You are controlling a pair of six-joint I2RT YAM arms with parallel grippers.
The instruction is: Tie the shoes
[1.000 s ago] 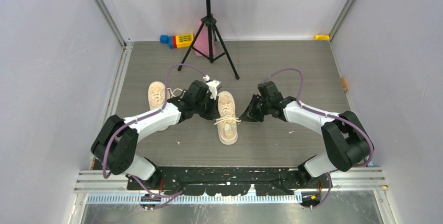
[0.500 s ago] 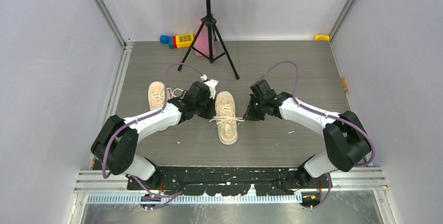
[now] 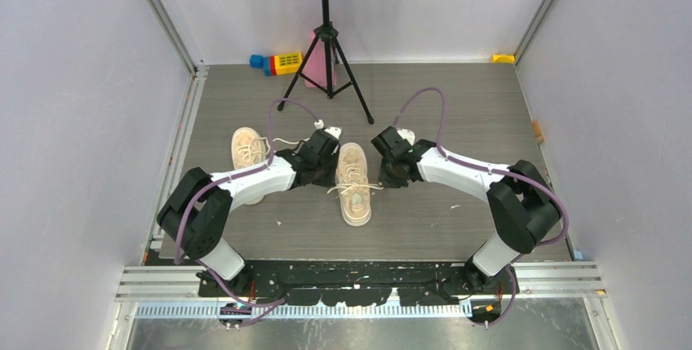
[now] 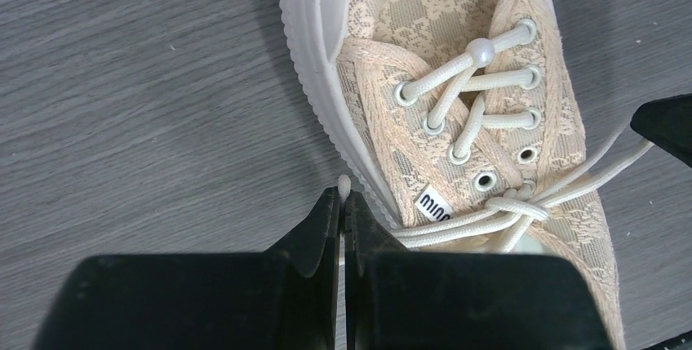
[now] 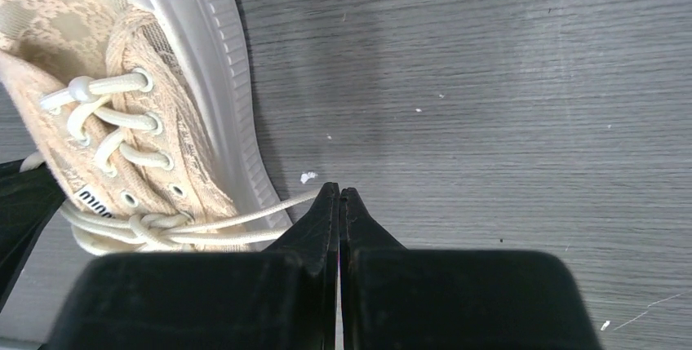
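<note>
Just beyond 2 shoes (image 3: 355,195), tripod (image 3: 327,36), perhaps blocks (image 3: 286,62).

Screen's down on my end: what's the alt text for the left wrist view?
The left gripper is shut on a white lace, whose tip pokes out past the jaws. Beside it, a cream sneaker sits on the grey table, its laces crossed in a knot.

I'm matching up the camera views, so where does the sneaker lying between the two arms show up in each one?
Top external: the sneaker lies near the picture's centre.
Left wrist: the sneaker fills the upper right.
Right wrist: the sneaker sits in the upper left.
Shared landmark: the knot in its white lace, visible in all three.
</note>
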